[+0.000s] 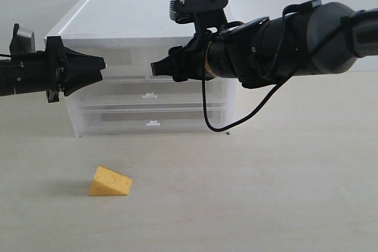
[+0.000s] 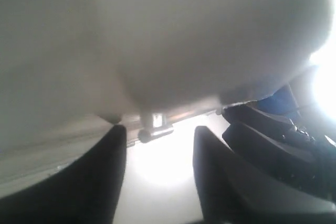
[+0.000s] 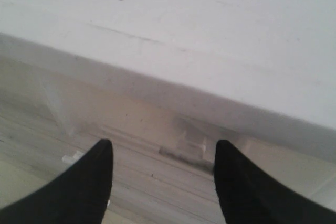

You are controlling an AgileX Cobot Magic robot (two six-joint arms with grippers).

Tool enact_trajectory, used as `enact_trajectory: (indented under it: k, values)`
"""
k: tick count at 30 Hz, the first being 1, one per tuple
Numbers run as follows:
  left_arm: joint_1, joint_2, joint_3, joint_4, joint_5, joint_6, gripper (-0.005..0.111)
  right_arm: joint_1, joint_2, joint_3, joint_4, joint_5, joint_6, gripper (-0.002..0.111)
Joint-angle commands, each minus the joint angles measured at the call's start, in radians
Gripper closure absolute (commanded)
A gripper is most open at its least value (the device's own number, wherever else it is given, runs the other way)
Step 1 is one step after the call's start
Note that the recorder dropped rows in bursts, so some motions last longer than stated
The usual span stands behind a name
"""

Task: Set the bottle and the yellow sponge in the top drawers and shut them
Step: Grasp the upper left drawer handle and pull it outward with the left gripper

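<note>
While the small, wedge-shaped foam yellow sponge (image 1: 110,182) lies on the pale table (image 1: 266,193), we hold both arms up at the drawers.
Our black left gripper (image 1: 101,62) and black right gripper (image 1: 155,68) point toward each other, near but apart, just in front of the two small translucent plastic top drawers (image 1: 129,58) of the clear plastic cabinet (image 1: 147,13) at the far centre. We see the left fingers (image 2: 107,177) and the right fingers (image 3: 94,182) spread, the left drawer's handle between the left ones. The sponge sits near us on the left, well apart from the cabinet.
</note>
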Motion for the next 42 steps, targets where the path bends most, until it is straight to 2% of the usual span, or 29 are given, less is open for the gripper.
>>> enact_trajectory:
  k: [1, 11, 13, 16, 20, 26, 36, 42]
  values:
    - [-0.003, 0.000, -0.015, -0.033, -0.006, 0.007, 0.073, -0.005, 0.008, -0.026, -0.036, -0.024, -0.014, 0.055]
    - [-0.003, 0.000, -0.017, -0.033, -0.006, 0.041, 0.103, -0.005, 0.008, -0.026, -0.039, -0.024, -0.014, 0.055]
    - [-0.003, 0.000, -0.017, -0.033, 0.001, 0.053, 0.103, -0.005, 0.008, -0.026, -0.039, -0.024, -0.014, 0.055]
    - [-0.003, 0.000, -0.017, -0.033, 0.083, 0.070, 0.103, -0.005, 0.008, -0.026, -0.039, -0.022, -0.014, 0.055]
    - [-0.003, -0.002, -0.007, -0.033, 0.083, 0.081, 0.103, -0.005, 0.008, -0.026, -0.039, -0.022, -0.014, 0.055]
    - [-0.003, -0.030, 0.096, -0.033, 0.083, 0.149, 0.103, -0.005, 0.008, -0.026, -0.047, 0.003, -0.014, 0.055]
    - [-0.003, -0.225, 0.274, -0.033, 0.083, 0.246, 0.103, -0.005, 0.008, -0.026, -0.047, 0.003, -0.014, 0.055]
    - [-0.003, -0.281, 0.347, -0.033, 0.083, 0.272, 0.103, -0.005, 0.008, -0.026, -0.047, -0.036, -0.014, 0.055]
